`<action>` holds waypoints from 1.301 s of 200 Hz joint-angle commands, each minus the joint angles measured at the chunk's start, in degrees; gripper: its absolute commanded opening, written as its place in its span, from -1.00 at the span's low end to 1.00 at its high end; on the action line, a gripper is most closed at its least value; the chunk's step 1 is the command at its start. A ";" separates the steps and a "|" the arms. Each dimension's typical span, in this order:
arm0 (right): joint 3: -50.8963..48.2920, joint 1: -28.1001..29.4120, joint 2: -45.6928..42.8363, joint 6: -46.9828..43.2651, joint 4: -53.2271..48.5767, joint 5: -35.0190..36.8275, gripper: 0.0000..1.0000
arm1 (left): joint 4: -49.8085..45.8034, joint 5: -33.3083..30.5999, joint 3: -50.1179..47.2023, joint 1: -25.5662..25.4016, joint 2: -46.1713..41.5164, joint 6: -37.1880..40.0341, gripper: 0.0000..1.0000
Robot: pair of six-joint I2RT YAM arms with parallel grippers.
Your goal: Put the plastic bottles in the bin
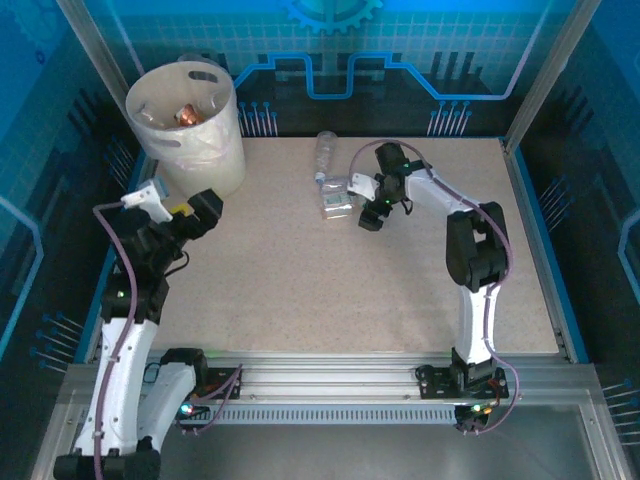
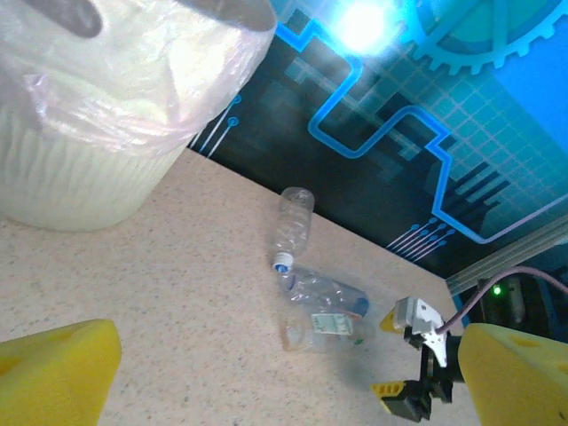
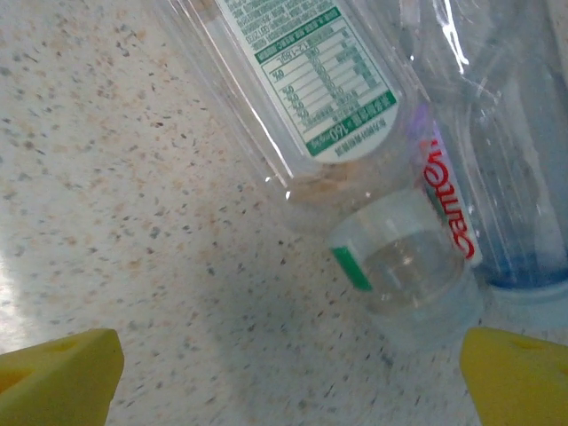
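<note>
While I am scanning from the left, the bin (image 1: 200,165), a round, tapered white bucket with a crinkly translucent liner, is standing at the far-left corner of the speckled table (image 1: 300,290). My left gripper (image 2: 293,355) is hanging released beside it, its yellow foam pads (image 2: 53,373) spread wide. Mid-table, the plastic bottles (image 1: 337,200) are lying clustered, clear and partly crumpled. My right gripper (image 3: 293,373) is hovering just over them, open, grasping nothing.

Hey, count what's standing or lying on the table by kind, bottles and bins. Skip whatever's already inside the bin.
Bin: 1
Plastic bottles: 3, all lying outside the bin
Total: 4
</note>
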 commanded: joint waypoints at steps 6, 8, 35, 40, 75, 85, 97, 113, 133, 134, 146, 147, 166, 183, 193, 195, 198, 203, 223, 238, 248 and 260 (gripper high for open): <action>3.47 0.12 3.13 -7.72 -0.57 -0.25 0.95 | -3.21 -3.40 -3.81 -0.04 -1.81 1.00 0.98; 3.46 0.15 3.30 -7.99 -0.27 -0.12 0.95 | -3.15 -3.45 -4.09 -0.04 -1.82 0.80 0.98; 3.12 0.99 5.83 -12.00 3.15 2.39 0.90 | -1.51 -2.78 -5.78 -0.04 -0.93 -1.65 0.98; 3.34 1.23 6.37 -12.61 3.20 2.82 0.88 | -1.46 -2.61 -5.74 -0.04 -0.63 -1.87 0.98; 2.64 1.99 7.81 -14.94 5.10 4.25 0.78 | -3.84 -0.97 -3.96 -0.04 1.38 -0.83 0.98; 1.80 2.14 7.53 -15.14 5.43 3.80 0.76 | -4.89 -1.09 -3.60 -0.04 1.59 -0.60 0.98; 1.01 2.38 7.35 -15.18 6.00 3.47 0.72 | -4.87 -0.93 -3.82 -0.04 1.70 -0.96 0.98; 0.46 2.90 7.37 -14.64 7.58 3.02 0.65 | -3.71 -0.61 -4.71 -0.04 1.72 -1.87 0.98; 1.23 3.43 7.78 -12.10 7.44 1.37 0.49 | -2.74 -0.23 -5.45 -0.04 1.79 -3.07 0.98; 1.25 3.44 7.78 -12.04 7.38 1.26 0.48 | -2.71 -0.22 -5.49 -0.04 1.79 -3.10 0.98; 0.97 3.77 7.46 -11.45 6.99 1.12 0.39 | -2.53 -0.12 -5.80 -0.04 1.85 -3.44 0.98; 0.89 3.78 7.40 -11.45 6.99 1.18 0.39 | -2.52 -0.12 -5.84 -0.08 1.82 -3.42 0.98; -0.65 4.06 6.03 -10.40 6.89 2.37 0.22 | -2.10 0.89 -6.28 -0.04 2.45 -4.69 0.98; -2.46 4.08 3.69 -7.65 7.21 1.24 0.07 | -2.07 2.95 -6.37 -0.19 3.98 -7.19 0.98; -3.72 4.38 1.99 -5.90 7.70 0.68 0.00 | -2.16 3.82 -6.52 -0.34 5.13 -8.94 0.98; -4.03 4.47 1.70 -5.55 7.80 0.64 -0.01 | -2.16 3.90 -6.55 -0.38 5.41 -9.27 0.98; -4.52 4.58 1.16 -5.19 7.92 0.62 -0.03 | -2.15 4.08 -6.58 -0.45 5.79 -9.91 0.98; -5.40 4.91 0.26 -4.39 8.07 0.67 -0.06 | -2.16 4.12 -6.68 -0.62 6.30 -10.76 0.98; -8.58 6.29 -3.63 0.23 8.48 1.14 -0.15 | 0.11 4.95 -8.13 -2.21 8.07 -13.29 0.98; -11.11 7.05 -6.84 5.03 8.96 0.53 -0.21 | 3.03 5.54 -9.44 -4.43 8.88 -12.84 0.98; -13.13 7.49 -9.33 8.10 9.38 -0.59 -0.25 | 4.39 5.56 -9.98 -6.28 9.37 -12.23 0.98; -15.53 7.91 -12.31 11.58 9.87 -1.77 -0.32 | 6.44 6.03 -10.65 -8.14 9.89 -11.86 0.98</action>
